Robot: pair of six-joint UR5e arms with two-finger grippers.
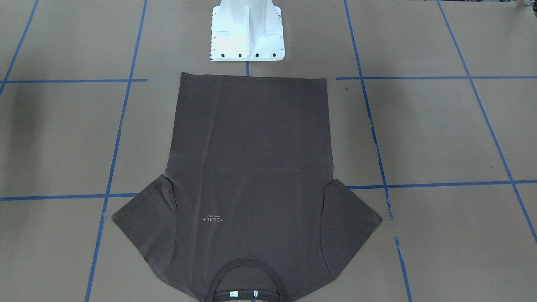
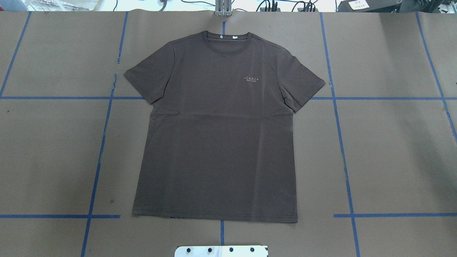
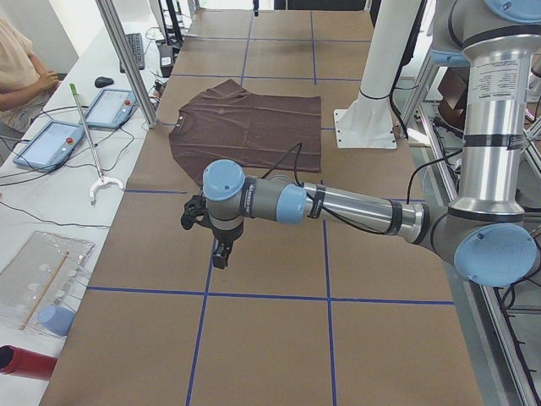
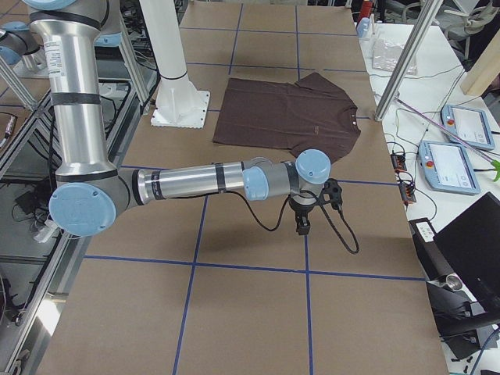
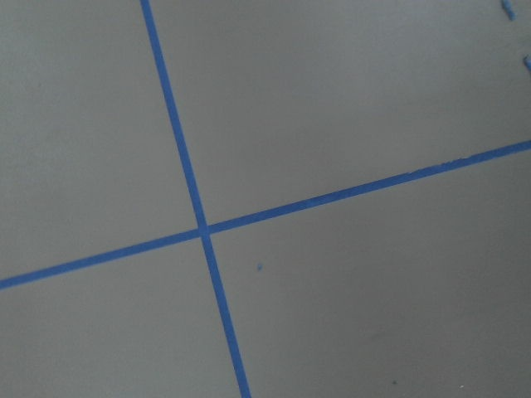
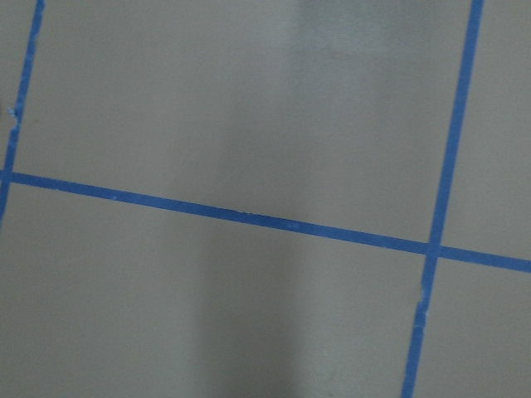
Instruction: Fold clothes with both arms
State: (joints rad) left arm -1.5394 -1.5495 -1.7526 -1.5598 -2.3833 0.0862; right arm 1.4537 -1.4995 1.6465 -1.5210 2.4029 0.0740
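The dark brown T-shirt (image 2: 217, 142) lies flat and spread out, front up, on the brown paper table, with its collar at the far edge and its hem toward the robot base; it also shows in the front-facing view (image 1: 251, 159). The left arm reaches out over bare table beside the shirt, its gripper (image 3: 221, 254) pointing down. The right arm does the same on the other side, its gripper (image 4: 301, 226) pointing down. Neither gripper touches the shirt. I cannot tell whether either is open or shut. Both wrist views show only paper and blue tape.
The white pedestal base (image 1: 247, 33) stands just behind the shirt's hem. Blue tape lines (image 2: 342, 142) grid the table. Tablets (image 3: 51, 139), cables, a white hook stick (image 3: 93, 161) and metal posts (image 3: 127, 59) line the operators' side, where a person (image 3: 17, 68) sits.
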